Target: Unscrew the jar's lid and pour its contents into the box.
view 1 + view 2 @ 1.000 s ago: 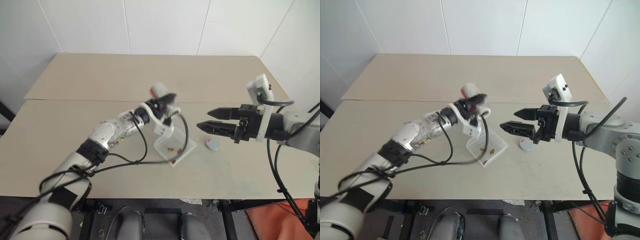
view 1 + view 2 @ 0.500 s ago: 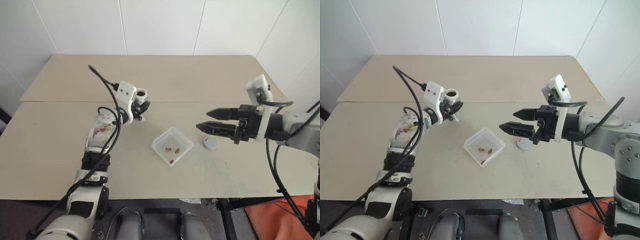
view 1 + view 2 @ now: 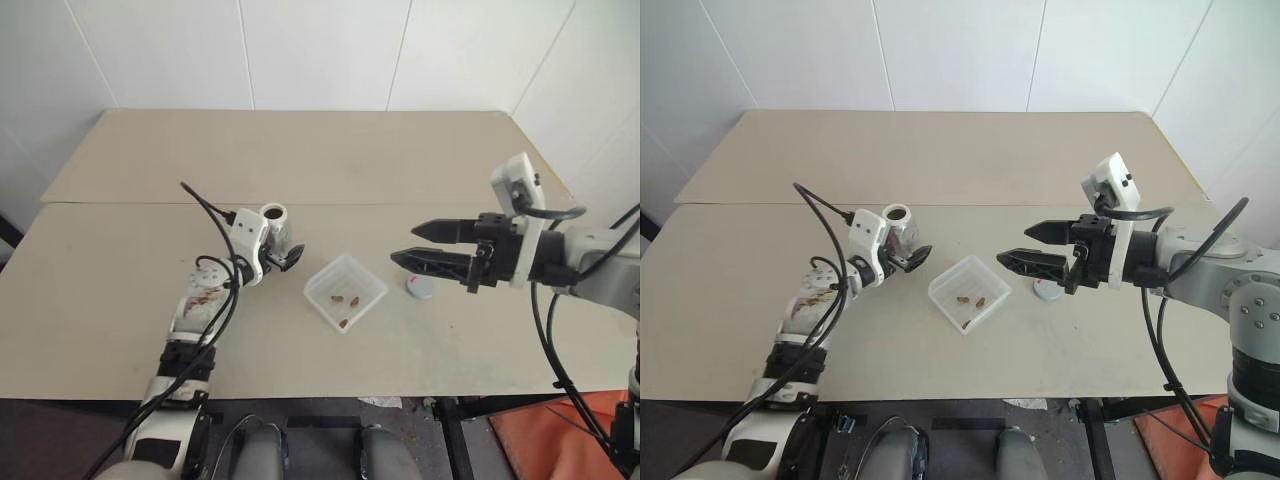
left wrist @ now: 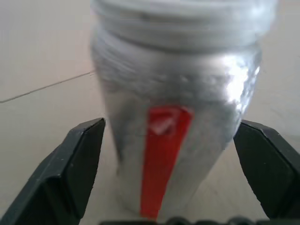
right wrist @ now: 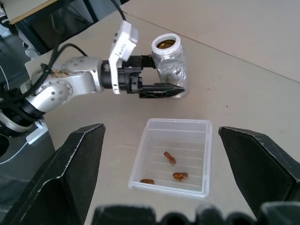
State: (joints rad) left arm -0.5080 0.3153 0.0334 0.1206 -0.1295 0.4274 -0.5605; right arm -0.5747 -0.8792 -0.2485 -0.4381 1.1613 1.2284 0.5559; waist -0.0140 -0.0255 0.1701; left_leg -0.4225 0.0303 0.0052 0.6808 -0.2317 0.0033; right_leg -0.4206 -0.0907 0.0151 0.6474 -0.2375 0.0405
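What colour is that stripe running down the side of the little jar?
Red, on the shiny silver jar. The left wrist view shows it best.

Jar [image 3: 897, 223] upright, lid off, btwn left gripper [image 3: 908, 256] fingers. Box [image 3: 969, 293] at centre w/ brown pieces [image 3: 971, 301] inside. Lid [image 3: 1045, 290] just right of box, below open right gripper [image 3: 1021, 250].

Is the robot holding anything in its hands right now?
No. The left gripper stands open around the jar, not touching it, and the right gripper is open and empty.
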